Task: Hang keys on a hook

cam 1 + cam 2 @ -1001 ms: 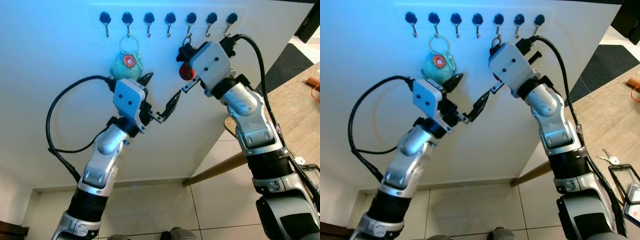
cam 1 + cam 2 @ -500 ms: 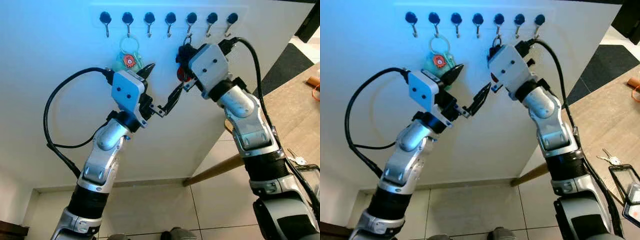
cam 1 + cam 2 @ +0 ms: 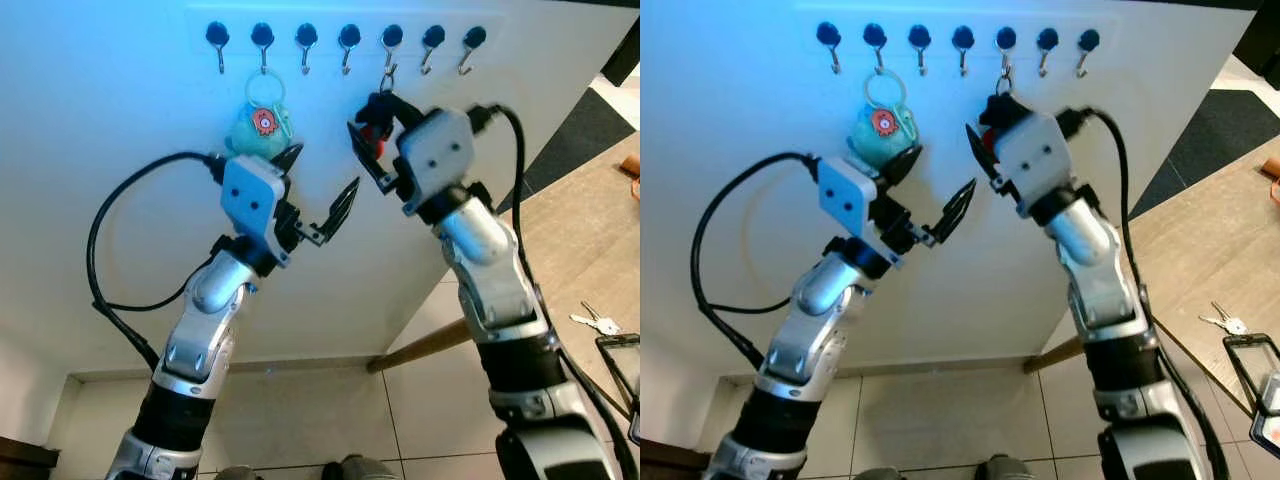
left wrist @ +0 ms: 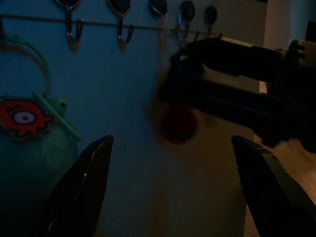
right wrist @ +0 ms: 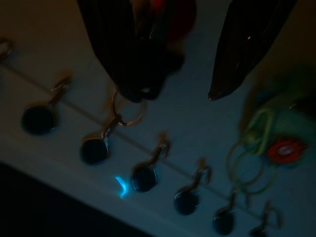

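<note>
Right wrist view shows you the key ring (image 5: 127, 109) looped on a hook (image 5: 105, 132) of the hook rail (image 3: 340, 36), with the red fob (image 5: 173, 15) hanging between the two fingers of the right pincer (image 3: 364, 135). Those fingers stand apart, so you appear to have let go, though one finger sits right against the fob and ring. In the left eye view the keys (image 3: 375, 135) hang from the fifth hook (image 3: 390, 62) counting from the rail's left end.

Your left pincer (image 3: 322, 200) hangs below the rail, spread wide and empty, just beside the green plush fob (image 3: 256, 130) that hangs from the second hook.

Your main risk is in drawing back: if a right finger snags the ring or brushes the fob, it could lift the ring off the shallow hook and drop the keys. A sideways swing could also knock the plush fob.

Motion blur smears the right arm, and both wrist views are dark, so you cannot confirm how deep the ring sits on the hook.
</note>
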Motion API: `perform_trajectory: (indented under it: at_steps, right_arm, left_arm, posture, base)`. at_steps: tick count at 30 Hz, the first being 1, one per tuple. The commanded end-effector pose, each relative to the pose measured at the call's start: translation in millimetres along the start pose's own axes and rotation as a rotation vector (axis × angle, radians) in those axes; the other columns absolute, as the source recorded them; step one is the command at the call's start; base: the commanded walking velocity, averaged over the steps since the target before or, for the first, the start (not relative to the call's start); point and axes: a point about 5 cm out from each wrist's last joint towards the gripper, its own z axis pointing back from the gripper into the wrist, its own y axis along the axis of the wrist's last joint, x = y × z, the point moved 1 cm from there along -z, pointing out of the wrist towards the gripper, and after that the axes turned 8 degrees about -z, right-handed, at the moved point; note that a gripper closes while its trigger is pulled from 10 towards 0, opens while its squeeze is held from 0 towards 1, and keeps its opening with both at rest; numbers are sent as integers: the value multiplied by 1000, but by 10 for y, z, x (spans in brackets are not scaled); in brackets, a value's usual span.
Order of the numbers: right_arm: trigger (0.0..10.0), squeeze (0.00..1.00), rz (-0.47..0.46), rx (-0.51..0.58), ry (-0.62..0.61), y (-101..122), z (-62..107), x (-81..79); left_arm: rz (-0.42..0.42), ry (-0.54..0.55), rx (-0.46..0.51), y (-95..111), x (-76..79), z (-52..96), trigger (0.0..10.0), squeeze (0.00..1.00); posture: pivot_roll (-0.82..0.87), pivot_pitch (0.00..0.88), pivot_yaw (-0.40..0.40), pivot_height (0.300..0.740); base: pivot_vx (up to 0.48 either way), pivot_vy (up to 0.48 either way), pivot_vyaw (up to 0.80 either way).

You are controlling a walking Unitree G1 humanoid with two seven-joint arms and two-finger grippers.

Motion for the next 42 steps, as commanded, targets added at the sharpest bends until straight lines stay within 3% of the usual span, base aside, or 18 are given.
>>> perform_trajectory:
  at_steps: [1,6,14,17,18,21,22,23,24,25,26,27,28,29,30,34,36,42]
  right_arm:
    - [10000,0,28,20,-30,13,76,-9]
    - [10000,0,122,0,-137,-69,287,-7]
    - [10000,0,63,-52,-167,-245,482,-69]
    - [10000,0,-185,-310,-134,-798,783,-335]
    - [10000,0,-185,-310,-134,-798,783,-335]
    - [10000,0,-407,-621,-140,-1382,1338,-691]
    - [10000,0,-407,-621,-140,-1382,1338,-691]
    - [10000,0,-459,-695,-161,-1501,1506,-779]
    - [10000,0,-459,-695,-161,-1501,1506,-779]
    - [10000,0,-525,-792,-206,-1639,1705,-860]
    - [10000,0,-525,-792,-206,-1639,1705,-860]
    - [10000,0,-581,-889,-247,-1756,1914,-943]
    - [10000,0,-581,-889,-247,-1756,1914,-943]
    - [10000,0,-693,-1097,-353,-1925,2327,-1095]
    - [10000,0,-693,-1097,-353,-1925,2327,-1095]
    - [10000,0,-757,-1259,-483,-1995,2681,-1164]
    - [10000,0,-801,-1316,-620,-2006,2878,-1151]
    - [10000,0,-752,-1339,-672,-2013,3011,-1061]
  left_arm:
    - [25,13,7,-16,50,20,10000,0]
    - [22,51,-42,-156,68,116,10000,0]
    - [-36,97,-127,-360,64,257,10000,0]
    - [-143,172,-364,-824,-6,522,10000,0]
    - [-143,172,-364,-824,-6,522,10000,0]
    - [-174,219,-713,-1419,-33,1083,10000,0]
    - [-174,219,-713,-1419,-33,1083,10000,0]
    - [-173,218,-810,-1562,-23,1275,10000,0]
    - [-173,218,-810,-1562,-23,1275,10000,0]
    - [-153,228,-920,-1708,-8,1498,10000,0]
    - [-153,228,-920,-1708,-8,1498,10000,0]
    - [-125,238,-1041,-1844,19,1741,10000,0]
    - [-125,238,-1041,-1844,19,1741,10000,0]
    - [-47,286,-1221,-2002,78,2125,10000,0]
    - [-47,286,-1221,-2002,78,2125,10000,0]
    - [47,362,-1334,-2076,123,2382,10000,0]
    - [139,445,-1366,-2093,133,2507,10000,0]
    - [174,457,-1381,-2121,133,2542,10000,0]
  posture:
    - [53,108,-47,740]
    - [50,107,-40,740]
    - [50,103,-37,740]
    - [53,92,-37,740]
    - [53,92,-37,740]
    - [59,77,-36,740]
    - [59,77,-36,740]
    - [58,69,-37,740]
    - [58,69,-37,740]
    - [60,61,-37,740]
    - [60,61,-37,740]
    - [60,54,-38,740]
    - [60,54,-38,740]
    - [63,39,-37,740]
    - [63,39,-37,740]
    - [64,17,-34,740]
    - [61,9,-34,740]
    - [55,0,-31,740]
  base:
    - [0,0,0]
    - [0,0,0]
    - [0,0,0]
    - [0,0,0]
    - [0,0,0]
    - [0,0,0]
    - [0,0,0]
    - [0,0,0]
    - [0,0,0]
    - [0,0,0]
    - [0,0,0]
    - [0,0,0]
    - [0,0,0]
    - [0,0,0]
    - [0,0,0]
    - [0,0,0]
    - [0,0,0]
    - [0,0,0]
